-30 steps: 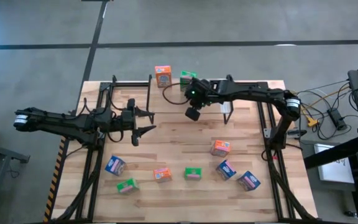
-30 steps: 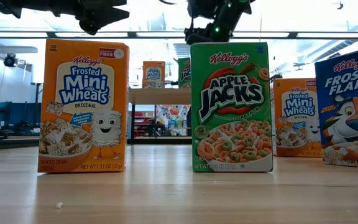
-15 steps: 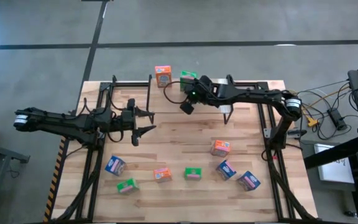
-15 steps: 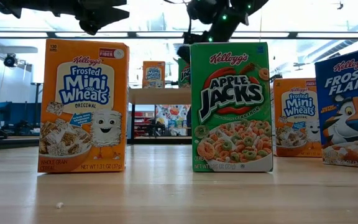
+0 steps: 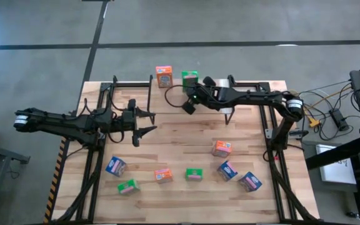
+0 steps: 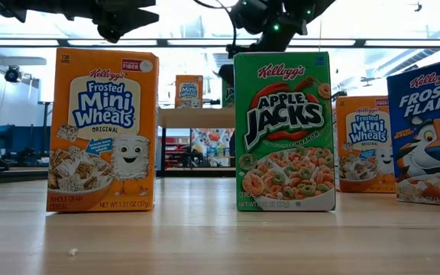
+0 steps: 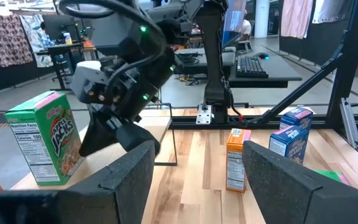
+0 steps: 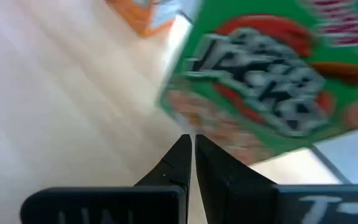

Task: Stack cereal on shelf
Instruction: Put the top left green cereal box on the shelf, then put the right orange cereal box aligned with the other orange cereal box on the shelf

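The shelf (image 5: 255, 84) stands along the table's far edge. An orange cereal box (image 5: 163, 76) and a green one (image 5: 189, 78) stand upright on it. Several more boxes stand on the tabletop toward the near edge, among them an orange one (image 5: 221, 148), a green one (image 5: 194, 174) and a blue one (image 5: 115, 165). My right gripper (image 5: 187, 106) is shut, just in front of the green box (image 8: 272, 81) on the shelf. My left gripper (image 5: 150, 121) hangs open over the table's left middle and holds nothing. My right gripper (image 8: 191, 140) points its shut fingertips at the lower front of the green box (image 7: 42, 137) on the shelf, slanting in from the near right. I cannot tell whether they touch it.
In the low view an orange box (image 6: 101, 130), a green box (image 6: 283, 130) and a blue box (image 6: 430, 130) stand close to the near edge. Black frame rails (image 5: 92, 169) run along both sides of the table. Bare wood (image 5: 180, 140) lies between the arms and the near row.
My right gripper has moved toward the far edge and a little to the left, closing on the green box on the shelf. The left arm and the boxes have kept still.
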Robot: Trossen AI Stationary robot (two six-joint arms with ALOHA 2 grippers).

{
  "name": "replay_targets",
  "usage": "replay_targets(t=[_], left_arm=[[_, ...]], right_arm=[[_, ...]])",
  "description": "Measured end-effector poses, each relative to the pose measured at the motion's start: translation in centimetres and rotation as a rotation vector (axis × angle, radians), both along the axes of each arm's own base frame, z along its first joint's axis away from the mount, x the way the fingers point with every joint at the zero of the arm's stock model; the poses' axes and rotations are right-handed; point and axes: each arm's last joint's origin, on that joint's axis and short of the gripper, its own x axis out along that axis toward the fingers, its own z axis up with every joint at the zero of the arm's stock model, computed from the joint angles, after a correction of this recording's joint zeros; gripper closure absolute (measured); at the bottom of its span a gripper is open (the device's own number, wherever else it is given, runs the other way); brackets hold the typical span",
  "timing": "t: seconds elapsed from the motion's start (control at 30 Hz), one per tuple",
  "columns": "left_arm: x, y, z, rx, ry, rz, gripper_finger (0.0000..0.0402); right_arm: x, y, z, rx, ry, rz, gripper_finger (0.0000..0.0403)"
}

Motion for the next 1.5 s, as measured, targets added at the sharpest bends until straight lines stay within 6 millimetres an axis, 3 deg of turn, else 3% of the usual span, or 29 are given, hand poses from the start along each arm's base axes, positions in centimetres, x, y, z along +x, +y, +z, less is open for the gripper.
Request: replay_targets(t=[0.27,0.8,1.27,1.5], left_arm=[[0.0,0.0,0.0,0.0,-0.001,0.0,0.0174],[0.0,0.0,0.0,0.0,0.0,0.001,0.0174],[0.0,0.0,0.0,0.0,0.001,0.0,0.0174],[0.0,0.0,-0.1,0.0,0.009,0.0,0.0174]], right_arm=[[0.3,-0.5,-1.0,-0.041,-0.085,0.014,0.039],[-0.1,-2.7,-0.7,-0.091,-0.138,-0.02,0.039],[-0.7,-1.6,-1.8,-0.058,0.02,0.014,0.039],[-0.1,1.7,-1.3,-0.068,0.054,0.128,0.039]])
